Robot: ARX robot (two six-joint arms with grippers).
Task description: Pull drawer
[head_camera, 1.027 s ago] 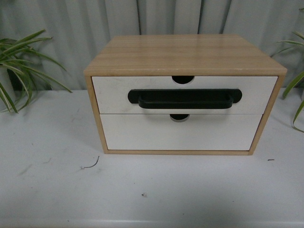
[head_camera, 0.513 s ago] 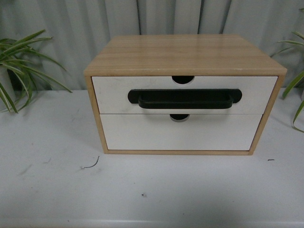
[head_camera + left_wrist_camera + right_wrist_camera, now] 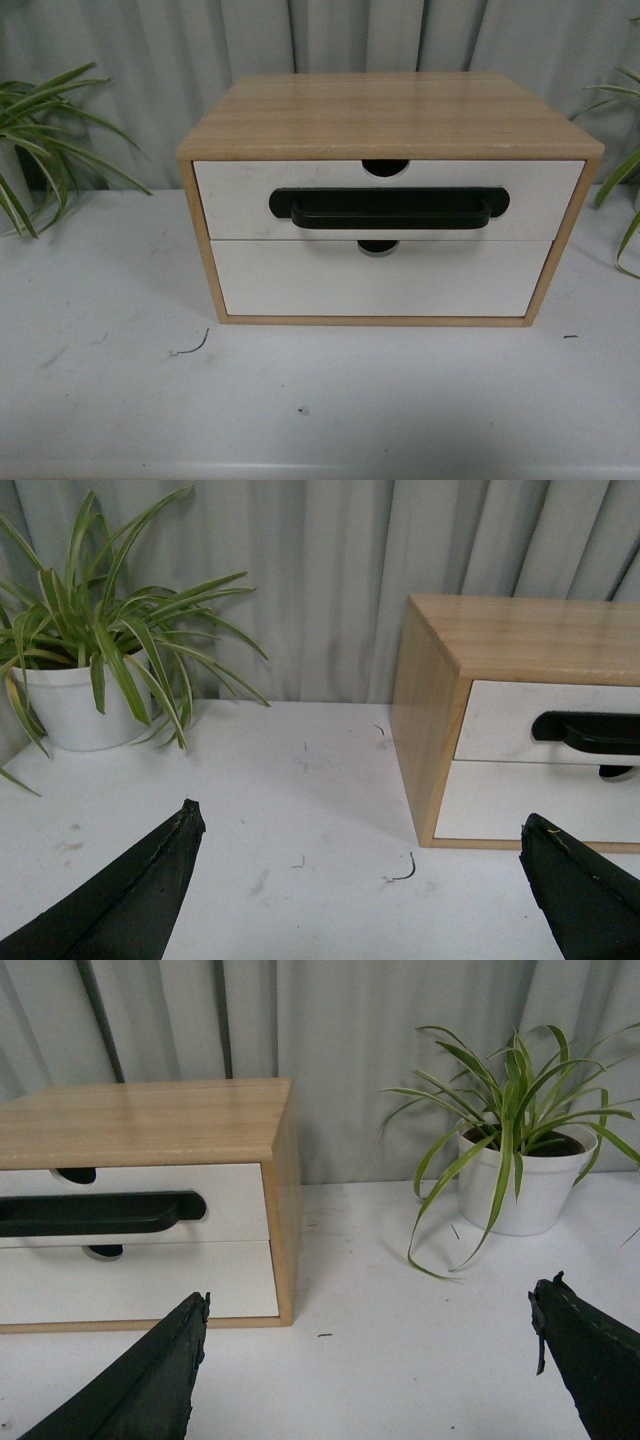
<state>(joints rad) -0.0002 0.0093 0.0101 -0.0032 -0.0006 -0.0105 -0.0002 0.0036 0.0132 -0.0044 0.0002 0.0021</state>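
Note:
A light wood cabinet [image 3: 390, 115] stands in the middle of the white table. Its upper drawer [image 3: 235, 200] has a white front, a semicircular top notch and a long black bar handle [image 3: 390, 210] on a black oval plate; it sits flush in the cabinet. The same drawer [image 3: 500, 720] shows in the left wrist view and again [image 3: 235, 1205] in the right wrist view. Neither arm appears in the front view. My left gripper [image 3: 360, 825] is open over the table, left of the cabinet. My right gripper [image 3: 370, 1305] is open over the table, right of the cabinet. Both hold nothing.
Below the drawer is a plain white drawer front [image 3: 380, 280] without a handle. A potted plant in a white pot [image 3: 75, 705] stands left of the cabinet, another [image 3: 520, 1190] to its right. A grey curtain hangs behind. A small wire scrap [image 3: 192, 347] lies on the table [image 3: 320, 400].

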